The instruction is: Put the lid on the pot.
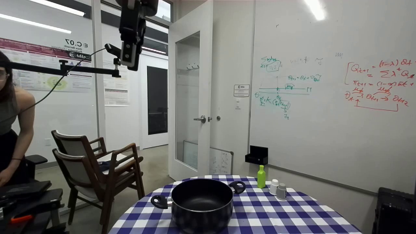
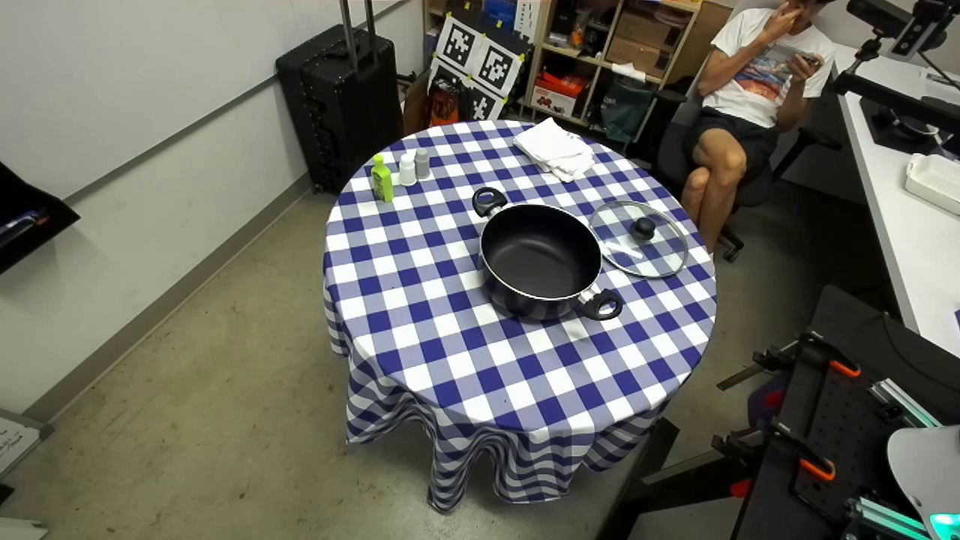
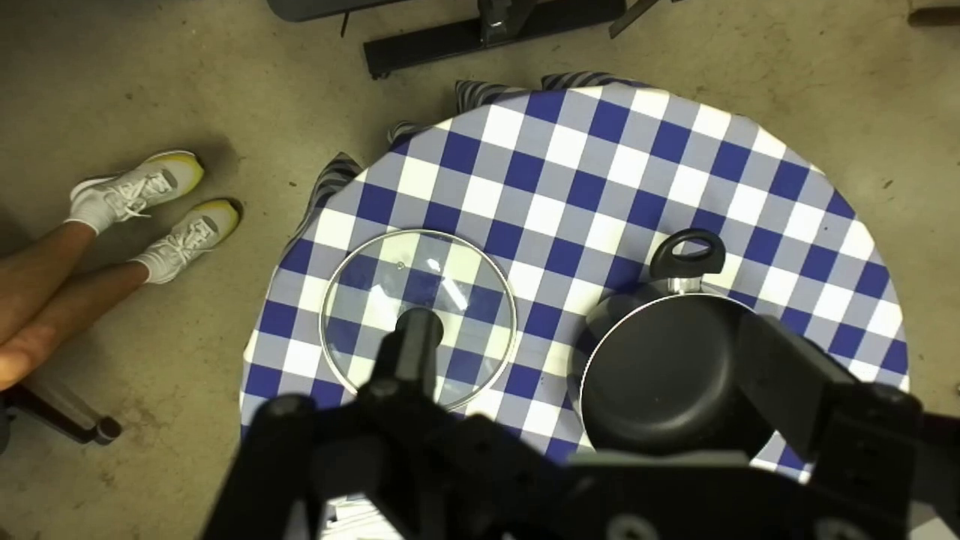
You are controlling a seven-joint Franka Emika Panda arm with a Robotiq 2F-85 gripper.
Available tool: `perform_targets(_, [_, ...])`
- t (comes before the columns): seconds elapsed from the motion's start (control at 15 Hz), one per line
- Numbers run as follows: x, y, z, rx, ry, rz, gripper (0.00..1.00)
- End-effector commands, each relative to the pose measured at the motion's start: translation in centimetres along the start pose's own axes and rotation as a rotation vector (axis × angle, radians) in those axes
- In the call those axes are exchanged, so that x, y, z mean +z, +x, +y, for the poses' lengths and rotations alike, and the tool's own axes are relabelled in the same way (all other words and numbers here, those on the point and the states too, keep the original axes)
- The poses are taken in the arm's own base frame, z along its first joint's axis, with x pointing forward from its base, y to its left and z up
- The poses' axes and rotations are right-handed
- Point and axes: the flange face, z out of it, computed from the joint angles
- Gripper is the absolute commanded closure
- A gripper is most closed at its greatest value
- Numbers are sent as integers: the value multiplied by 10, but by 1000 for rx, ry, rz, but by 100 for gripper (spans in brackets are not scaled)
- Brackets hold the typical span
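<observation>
The pot is a wide black pot with two side handles, standing upright and open on the checked table in both exterior views (image 1: 202, 213) (image 2: 538, 259) and in the wrist view (image 3: 664, 375). The lid is clear glass with a metal rim and a black knob (image 2: 643, 229). It lies flat, knob up, on the cloth beside the pot; it also shows in the wrist view (image 3: 420, 281). My gripper (image 3: 589, 330) is open and empty, high above the table, its left finger overlapping the lid's knob in view and its right finger overlapping the pot. It hangs pointing down in an exterior view (image 1: 131, 60).
A green bottle (image 2: 382, 180), a white shaker (image 2: 407, 169) and a grey shaker (image 2: 422, 163) stand near the table's edge. A folded white cloth (image 2: 555, 150) lies at another edge of the round table (image 2: 480, 352). A seated person (image 2: 757, 82) is close to the lid's side.
</observation>
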Motion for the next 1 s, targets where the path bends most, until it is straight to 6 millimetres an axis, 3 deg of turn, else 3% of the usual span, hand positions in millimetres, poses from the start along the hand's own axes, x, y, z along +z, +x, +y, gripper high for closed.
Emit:
perform_targets(0.0, [13,28,8,-2,23,16,0])
perform_targets(0.27, [54,77,12,39,16,48,0])
perform_targets(0.73, [182,176,26,139,-45,-18,0])
perform_targets(0.93, [227,208,35,173,-35,-74,0])
